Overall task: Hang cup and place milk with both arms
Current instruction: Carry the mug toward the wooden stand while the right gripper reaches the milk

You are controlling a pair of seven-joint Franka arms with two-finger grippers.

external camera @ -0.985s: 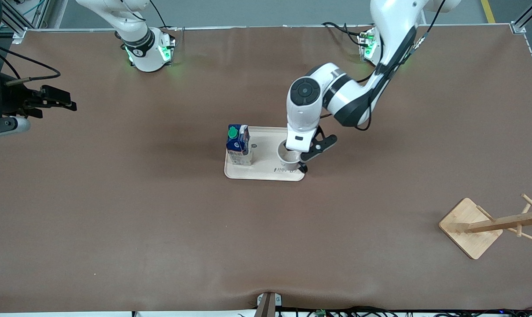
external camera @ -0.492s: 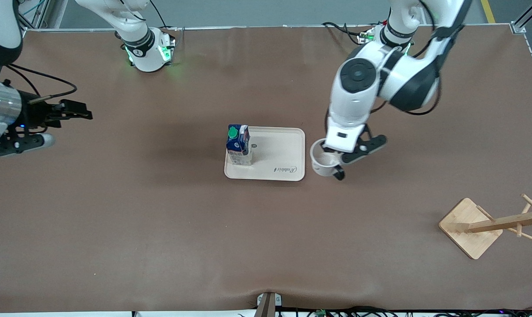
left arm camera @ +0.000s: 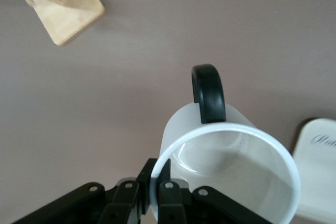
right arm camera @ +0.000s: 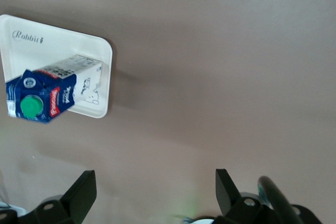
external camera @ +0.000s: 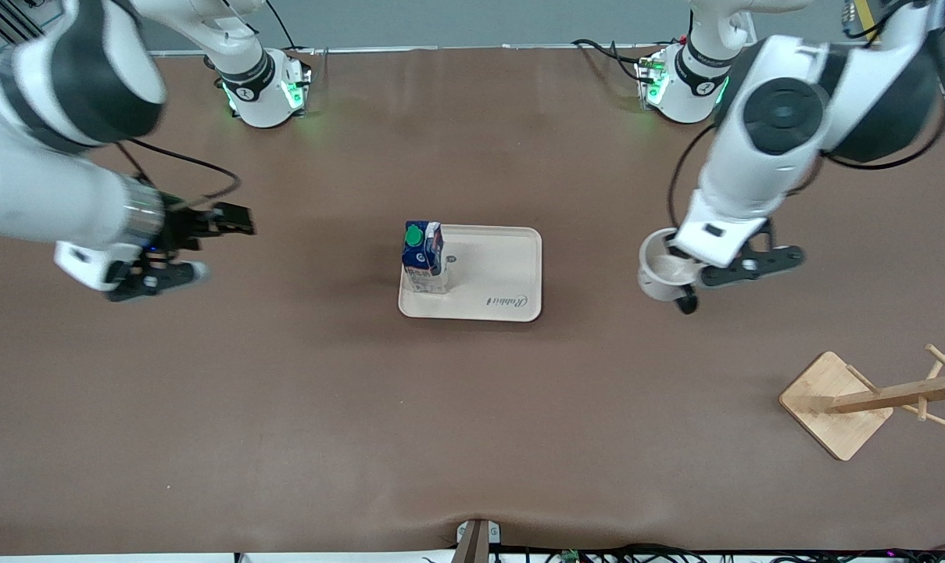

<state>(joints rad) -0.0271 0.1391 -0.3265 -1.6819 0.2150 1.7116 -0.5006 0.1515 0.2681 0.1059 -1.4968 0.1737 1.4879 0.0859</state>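
Note:
My left gripper (external camera: 678,264) is shut on the rim of the white cup (external camera: 656,275) and holds it in the air over bare table, between the tray and the wooden rack. In the left wrist view the fingers (left arm camera: 167,182) pinch the cup's wall (left arm camera: 226,150); its black loop handle (left arm camera: 209,94) points away from them. The milk carton (external camera: 424,256), blue with a green cap, stands upright on the cream tray (external camera: 503,274). My right gripper (external camera: 216,245) is open and empty over the table toward the right arm's end. The right wrist view shows the milk (right arm camera: 50,95) on the tray (right arm camera: 31,40) beyond the open gripper (right arm camera: 156,187).
A wooden cup rack (external camera: 871,399) with a square base and pegs stands near the front camera at the left arm's end; its base shows in the left wrist view (left arm camera: 68,6). The tray's corner (left arm camera: 320,166) shows beside the cup.
My left gripper lifted the cup off the tray and carried it toward the left arm's end. My right gripper moved from the table's end toward the tray.

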